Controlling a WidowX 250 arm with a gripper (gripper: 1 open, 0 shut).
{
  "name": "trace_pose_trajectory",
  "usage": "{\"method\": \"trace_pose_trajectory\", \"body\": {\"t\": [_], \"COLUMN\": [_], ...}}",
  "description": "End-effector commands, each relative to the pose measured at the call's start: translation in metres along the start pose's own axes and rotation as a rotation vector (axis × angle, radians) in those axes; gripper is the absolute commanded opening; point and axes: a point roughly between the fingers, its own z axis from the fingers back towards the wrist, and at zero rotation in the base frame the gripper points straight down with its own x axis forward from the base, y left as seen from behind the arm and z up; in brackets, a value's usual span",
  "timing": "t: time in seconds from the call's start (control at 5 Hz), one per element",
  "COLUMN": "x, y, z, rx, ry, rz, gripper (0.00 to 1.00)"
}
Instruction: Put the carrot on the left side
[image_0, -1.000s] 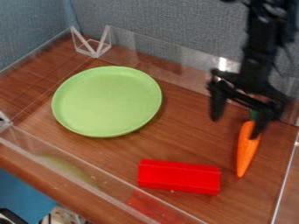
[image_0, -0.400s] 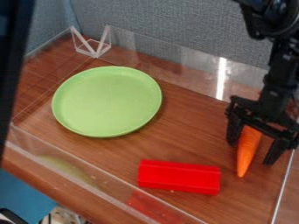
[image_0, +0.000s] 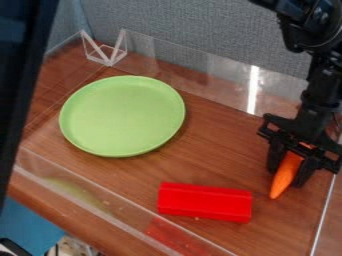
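The carrot (image_0: 281, 184), small, orange and tapered, lies on the wooden table at the right, near the clear wall. My gripper (image_0: 295, 170) points straight down over it, and its black fingers (image_0: 274, 160) are shut on the carrot's upper end. Only the lower orange tip shows below the fingers; the green stem end is hidden behind them. The carrot still rests at table level.
A round green plate (image_0: 120, 115) sits left of centre. A red rectangular block (image_0: 205, 202) lies near the front edge. Clear acrylic walls (image_0: 254, 85) ring the table, with a clear wire stand (image_0: 104, 45) at the back left. A dark blurred shape (image_0: 24, 80) covers the left edge.
The gripper came down over the carrot from above and slightly left, then its fingers closed on the carrot. The carrot has tilted slightly; the plate and block have not moved.
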Motion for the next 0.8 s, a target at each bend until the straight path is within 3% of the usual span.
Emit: {"method": "trace_pose_trajectory", "body": {"t": [0.0, 0.6], "x": [0.002, -0.005], "y": [0.002, 0.013], "z": [0.021, 0.036], "rx": [-0.009, -0.019], "ry": [-0.061, -0.092], "rz": [-0.004, 0.008], "gripper": [0.0, 0.0]}}
